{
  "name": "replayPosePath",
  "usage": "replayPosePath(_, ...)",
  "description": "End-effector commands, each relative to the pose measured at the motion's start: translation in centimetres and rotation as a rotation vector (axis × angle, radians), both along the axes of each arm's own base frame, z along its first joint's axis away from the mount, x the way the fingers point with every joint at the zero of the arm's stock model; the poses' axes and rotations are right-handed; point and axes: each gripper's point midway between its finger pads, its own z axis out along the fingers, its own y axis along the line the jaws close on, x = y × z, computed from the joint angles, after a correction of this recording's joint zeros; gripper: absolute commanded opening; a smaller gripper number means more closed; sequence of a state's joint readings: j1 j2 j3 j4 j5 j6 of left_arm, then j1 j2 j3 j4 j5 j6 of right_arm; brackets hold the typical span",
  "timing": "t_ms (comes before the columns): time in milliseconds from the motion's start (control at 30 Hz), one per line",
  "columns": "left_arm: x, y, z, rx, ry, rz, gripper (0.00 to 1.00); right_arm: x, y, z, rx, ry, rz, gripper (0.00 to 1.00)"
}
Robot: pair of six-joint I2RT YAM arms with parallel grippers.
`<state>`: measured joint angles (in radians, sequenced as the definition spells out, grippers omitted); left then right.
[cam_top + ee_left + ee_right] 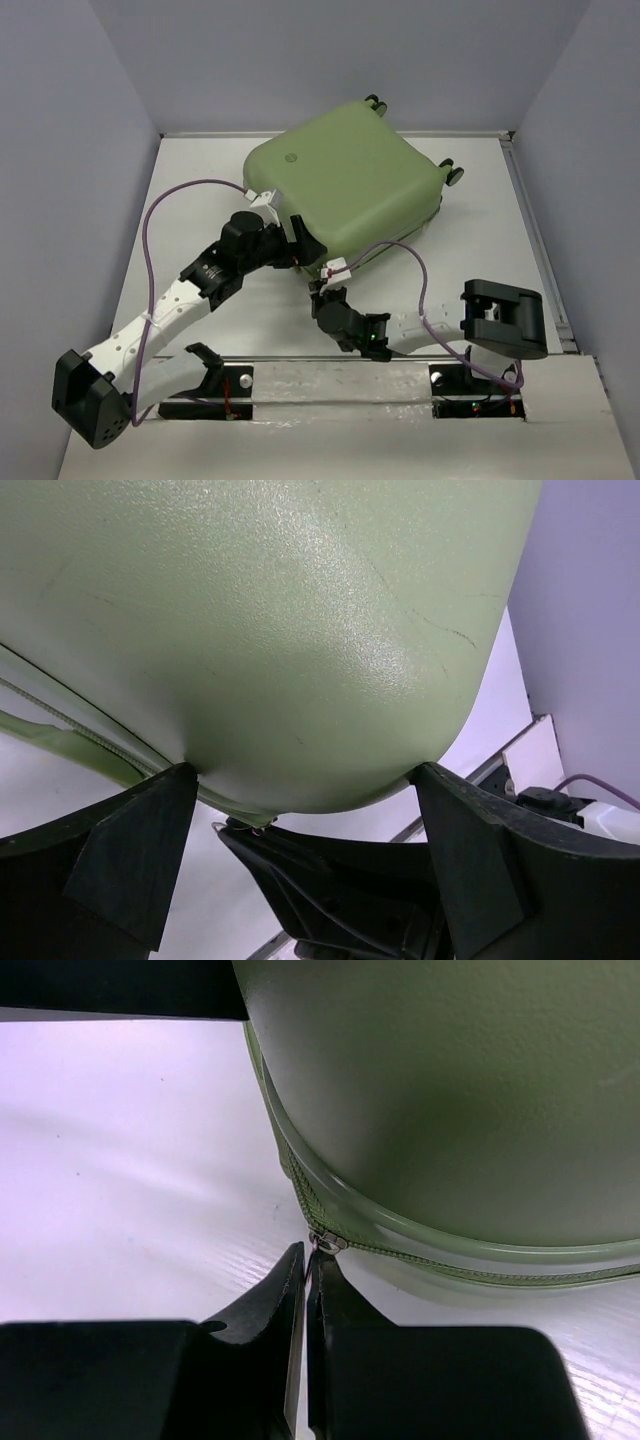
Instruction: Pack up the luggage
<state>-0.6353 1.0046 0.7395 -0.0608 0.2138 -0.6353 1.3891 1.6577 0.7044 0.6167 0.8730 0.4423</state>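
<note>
The white counter [200, 200] is carrying everything, boxed in by pale walls on three sides. The luggage [350, 175] is lying flat and closed on the far middle of the counter. It is turned at a slant, with its light-green shell facing up and its near corner pointing toward the arm bases.

The left arm [190, 290] is reaching up from the near left corner to the near-left edge of the luggage. The left jaws are standing wide apart, and in the left wrist view they are straddling a rounded corner of the shell. The dark fingers [130, 850] are touching the shell on either side.

The right arm [420, 335] is bending in low from the near right and is meeting the near corner of the luggage. The right jaws are pressing almost together with only a thin slit between them. A purple cable [165, 215] is looping along each arm.

The wheels [455, 172] are showing at the far right end of the case, green with black. The round embossed logo [291, 157] is sitting on the shell near its far left corner.

In the right wrist view, the zipper slider [326, 1241] is sitting on the seam right at the tips of the right jaws. It is touching them, but I cannot tell whether they are pinching its tab.
</note>
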Motion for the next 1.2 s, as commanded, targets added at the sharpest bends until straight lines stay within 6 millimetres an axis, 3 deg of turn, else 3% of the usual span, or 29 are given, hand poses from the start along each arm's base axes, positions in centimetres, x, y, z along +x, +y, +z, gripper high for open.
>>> replayPosePath(0, 4.3, -2.6, 10.8, -0.168, -0.311, 0.049, 0.99, -12.0, 9.5, 4.6, 0.297, 0.130, 0.555, 0.07)
replayPosePath(33, 5.0, -1.7, 10.3, -0.105, -0.298, 0.096, 0.99, -12.1, 8.4, 3.8, 0.280, 0.148, 0.547, 0.07)
replayPosePath(67, 5.7, -1.5, 10.5, -0.072, -0.299, 0.119, 0.99, -12.0, 7.6, 3.6, 0.282, 0.158, 0.533, 0.17)
replayPosePath(100, 6.1, -1.1, 11.3, -0.047, -0.322, 0.131, 0.99, -12.0, 6.7, 3.4, 0.289, 0.181, 0.520, 0.28)
replayPosePath(133, 6.5, -1.0, 14.0, -0.063, -0.362, 0.141, 0.99, -11.8, 5.6, 3.1, 0.286, 0.200, 0.494, 0.40)
replayPosePath(167, 7.0, -0.2, 14.9, -0.042, -0.371, 0.182, 0.99, -11.2, 3.3, 2.5, 0.258, 0.215, 0.436, 0.60)
replayPosePath(200, 7.5, 0.3, 15.4, -0.025, -0.376, 0.206, 0.99, -10.9, 2.1, 2.2, 0.253, 0.233, 0.403, 0.69)
replayPosePath(233, 7.8, 0.9, 18.0, -0.041, -0.420, 0.235, 0.99, -10.6, 0.9, 2.1, 0.261, 0.255, 0.362, 0.75)
replayPosePath(300, 9.7, 3.0, 19.1, 0.001, -0.442, 0.335, 0.99, -9.6, -2.1, 2.0, 0.217, 0.278, 0.263, 0.79)
replayPosePath(333, 10.3, 3.9, 21.0, -0.014, -0.467, 0.361, 0.99, -8.5, -4.1, 0.6, 0.139, 0.292, 0.197, 0.78)
replayPosePath(367, 11.0, 4.6, 21.6, -0.006, -0.479, 0.378, 0.99, -7.6, -5.2, 0.8, 0.127, 0.289, 0.154, 0.75)
replayPosePath(433, 13.4, 5.7, 21.2, 0.023, -0.445, 0.415, 0.99, -5.7, -7.2, 1.9, 0.147, 0.300, 0.082, 0.44)
replayPosePath(467, 14.4, 6.9, 22.4, 0.002, -0.452, 0.408, 0.99, -3.3, -9.6, 1.2, 0.109, 0.315, -0.012, 0.31)
replayPosePath(500, 16.0, 7.3, 22.6, 0.005, -0.450, 0.413, 0.99, -2.4, -10.8, 1.9, 0.121, 0.328, -0.037, 0.11)
replayPosePath(533, 17.0, 7.6, 21.2, 0.028, -0.420, 0.407, 0.99, -1.2, -12.0, 2.0, 0.121, 0.332, -0.084, 0.07)
replayPosePath(567, 18.2, 9.2, 22.0, 0.044, -0.423, 0.448, 0.99, 1.0, -14.7, 1.8, 0.106, 0.335, -0.189, 0.07)
replayPosePath(600, 20.3, 9.7, 20.1, 0.100, -0.391, 0.455, 0.99, 2.1, -16.1, 2.5, 0.112, 0.316, -0.231, 0.07)
replayPosePath(667, 22.5, 11.8, 19.9, 0.144, -0.368, 0.499, 0.99, 3.9, -18.5, 3.4, 0.119, 0.300, -0.306, 0.07)
replayPosePath(700, 24.5, 12.1, 17.5, 0.181, -0.326, 0.493, 0.99, 5.5, -20.6, 3.7, 0.116, 0.279, -0.376, 0.07)
replayPosePath(767, 27.6, 13.6, 14.8, 0.199, -0.268, 0.497, 0.99, 7.8, -23.3, 4.5, 0.127, 0.275, -0.456, 0.07)
replayPosePath(800, 28.6, 13.9, 13.6, 0.201, -0.243, 0.488, 0.99, 8.3, -24.0, 4.6, 0.122, 0.273, -0.474, 0.07)
replayPosePath(833, 29.7, 14.2, 14.2, 0.187, -0.249, 0.485, 0.99, 9.0, -24.7, 4.4, 0.094, 0.275, -0.493, 0.07)
replayPosePath(867, 30.3, 14.2, 12.9, 0.175, -0.205, 0.453, 0.99, 9.7, -24.9, 4.8, 0.102, 0.277, -0.491, 0.07)
replayPosePath(900, 32.0, 14.7, 11.5, 0.172, -0.180, 0.449, 0.99, 10.7, -26.3, 4.7, 0.087, 0.280, -0.533, 0.07)
replayPosePath(967, 33.3, 14.5, 10.3, 0.159, -0.154, 0.419, 0.99, 11.9, -27.6, 4.5, 0.081, 0.278, -0.576, 0.07)
replayPosePath(1000, 35.0, 14.3, 9.7, 0.160, -0.154, 0.412, 0.99, 12.5, -27.7, 4.1, 0.077, 0.302, -0.570, 0.07)
replayPosePath(1067, 36.4, 13.4, 7.4, 0.146, -0.088, 0.369, 0.99, 14.6, -30.2, 4.0, 0.119, 0.303, -0.620, 0.07)
replayPosePath(1100, 37.0, 13.4, 5.1, 0.151, -0.048, 0.369, 0.99, 14.6, -29.5, 3.8, 0.123, 0.320, -0.590, 0.07)
replayPosePath(1167, 37.9, 12.6, 5.2, 0.121, -0.051, 0.342, 0.99, 15.7, -29.6, 4.1, 0.145, 0.317, -0.574, 0.07)
